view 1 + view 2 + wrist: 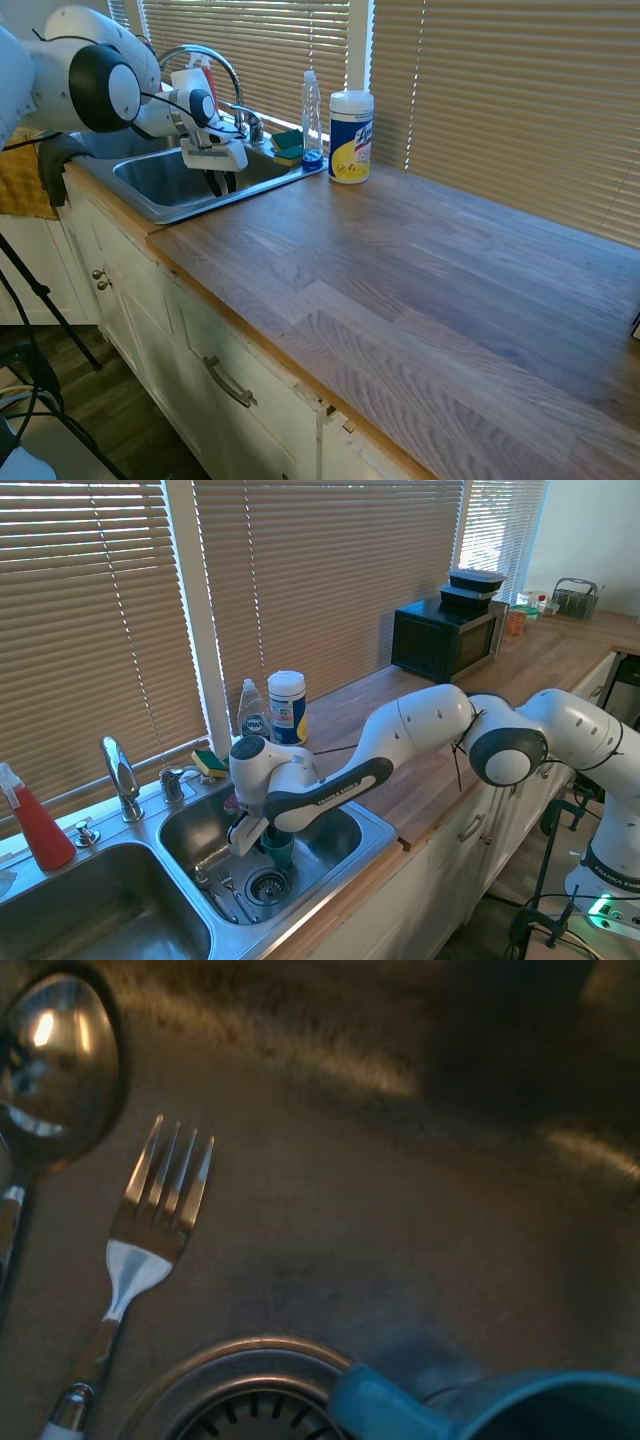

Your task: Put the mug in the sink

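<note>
The gripper (272, 840) is partly open and empty, by the mug (279, 848) low inside the sink (375, 830), just beside the drain (268, 886); a good release means lowering until the base rests flat, clear of the fork (140, 1250) and spoon (55, 1065), then opening. Whether the base touches the floor is hidden, and the first exterior view loses the mug behind the rim.

White Franka arm: reaches low into the stainless steel sink (375, 830) basin. Two-finger gripper (277, 842): points downward, fingers partly open and empty, by the teal-blue mug (279, 851).

Teal mug (279, 848) upright in the steel sink (375, 830) basin, beside the drain
</note>
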Controlling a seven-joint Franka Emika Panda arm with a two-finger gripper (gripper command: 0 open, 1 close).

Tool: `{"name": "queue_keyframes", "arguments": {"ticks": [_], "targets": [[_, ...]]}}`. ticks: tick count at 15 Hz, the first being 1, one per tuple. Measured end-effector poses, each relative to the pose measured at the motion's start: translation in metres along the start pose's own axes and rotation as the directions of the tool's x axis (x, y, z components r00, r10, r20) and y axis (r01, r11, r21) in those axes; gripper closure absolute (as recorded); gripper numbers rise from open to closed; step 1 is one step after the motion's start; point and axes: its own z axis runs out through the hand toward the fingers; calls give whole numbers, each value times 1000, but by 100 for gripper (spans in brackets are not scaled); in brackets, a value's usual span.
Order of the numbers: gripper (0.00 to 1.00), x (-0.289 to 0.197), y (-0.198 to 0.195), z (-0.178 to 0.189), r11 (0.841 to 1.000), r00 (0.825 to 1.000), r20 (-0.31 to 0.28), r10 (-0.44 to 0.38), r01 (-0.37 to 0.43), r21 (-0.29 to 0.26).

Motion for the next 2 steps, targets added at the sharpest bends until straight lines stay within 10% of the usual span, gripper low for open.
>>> {"name": "queue_keyframes", "arguments": {"ticks": [2], "targets": [[0,3,7,-24,1000,1000,-6,2,-2,4]]}}
